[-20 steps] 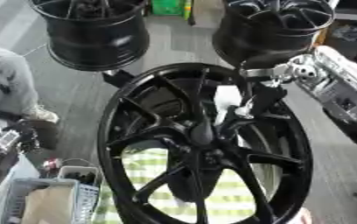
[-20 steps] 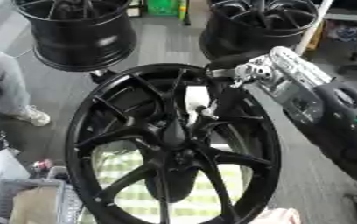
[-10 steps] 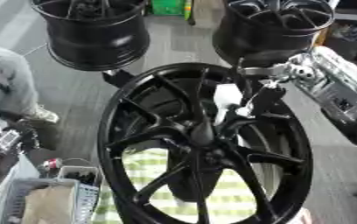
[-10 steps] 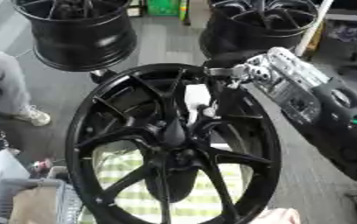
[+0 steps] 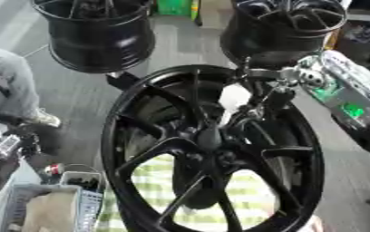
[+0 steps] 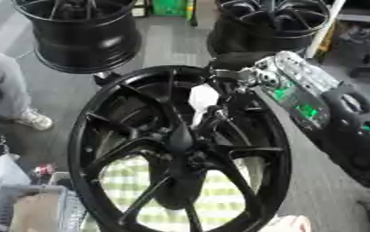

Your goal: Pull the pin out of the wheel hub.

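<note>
Black and glossy, the wheel hub (image 5: pixel 212 149) lies face up in the near middle, spokes meeting at its centre. I cannot make out the pin itself. The right hand (image 5: pixel 267 93) reaches in from the right over the hub's far rim, fingers curled down among the spokes; what they hold I cannot tell. Two more black wheels (image 5: pixel 101 34) stand far behind.

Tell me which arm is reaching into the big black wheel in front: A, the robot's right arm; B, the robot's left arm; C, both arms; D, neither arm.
A: the right robot hand comes in from the right and reaches down between the spokes of the wheel; the left robot hand stays off at the left edge.
</note>
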You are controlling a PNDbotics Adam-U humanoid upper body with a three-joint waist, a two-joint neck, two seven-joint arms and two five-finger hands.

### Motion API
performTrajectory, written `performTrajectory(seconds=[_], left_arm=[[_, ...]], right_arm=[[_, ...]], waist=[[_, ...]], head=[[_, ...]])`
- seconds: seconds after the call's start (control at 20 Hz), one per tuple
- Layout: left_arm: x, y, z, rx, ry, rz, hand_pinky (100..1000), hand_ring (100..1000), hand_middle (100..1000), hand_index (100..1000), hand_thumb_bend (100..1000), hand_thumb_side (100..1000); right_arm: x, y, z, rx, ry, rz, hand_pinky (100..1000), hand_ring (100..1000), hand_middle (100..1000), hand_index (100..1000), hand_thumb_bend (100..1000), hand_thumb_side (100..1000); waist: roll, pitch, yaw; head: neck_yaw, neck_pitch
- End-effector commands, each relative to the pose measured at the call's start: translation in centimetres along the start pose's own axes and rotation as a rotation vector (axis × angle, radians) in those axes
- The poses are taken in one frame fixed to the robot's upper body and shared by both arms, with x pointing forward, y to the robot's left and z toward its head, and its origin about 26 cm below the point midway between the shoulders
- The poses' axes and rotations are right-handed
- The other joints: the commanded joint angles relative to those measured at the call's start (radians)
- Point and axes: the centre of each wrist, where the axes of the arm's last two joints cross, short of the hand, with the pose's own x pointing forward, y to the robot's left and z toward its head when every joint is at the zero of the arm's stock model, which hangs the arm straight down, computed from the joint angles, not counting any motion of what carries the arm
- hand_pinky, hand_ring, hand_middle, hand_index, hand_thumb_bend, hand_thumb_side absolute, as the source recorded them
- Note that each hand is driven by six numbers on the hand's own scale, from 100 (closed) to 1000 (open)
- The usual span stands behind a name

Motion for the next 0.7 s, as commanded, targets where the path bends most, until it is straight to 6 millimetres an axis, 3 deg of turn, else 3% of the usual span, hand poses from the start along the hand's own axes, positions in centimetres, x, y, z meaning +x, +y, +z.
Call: performTrajectory(seconds=[0.05,0.6,0.7], left_arm=[[0.8,0.3,-0.2,-0.008,-0.017,-0.024,686,689,658,775,100,916],[0.7,0.3,-0.1,-0.006,-0.013,-0.023,686,689,658,776,100,917],[0.7,0.3,-0.1,-0.008,-0.008,-0.024,686,689,658,776,100,917]], right_arm=[[-0.2,-2.5,1.7,-0.105,0.018,0.034,640,441,395,560,100,104],[0.6,-5.5,4.5,-0.211,-0.010,-0.024,621,427,378,542,100,100],[0.3,-7.0,5.3,-0.249,0.002,-0.021,623,428,379,543,100,100]], waist=[[0.004,-0.012,-0.001],[0.001,-0.016,-0.004],[-0.001,-0.019,-0.004]], head=[[0.000,-0.003],[0.004,-0.003],[0.004,-0.003]])
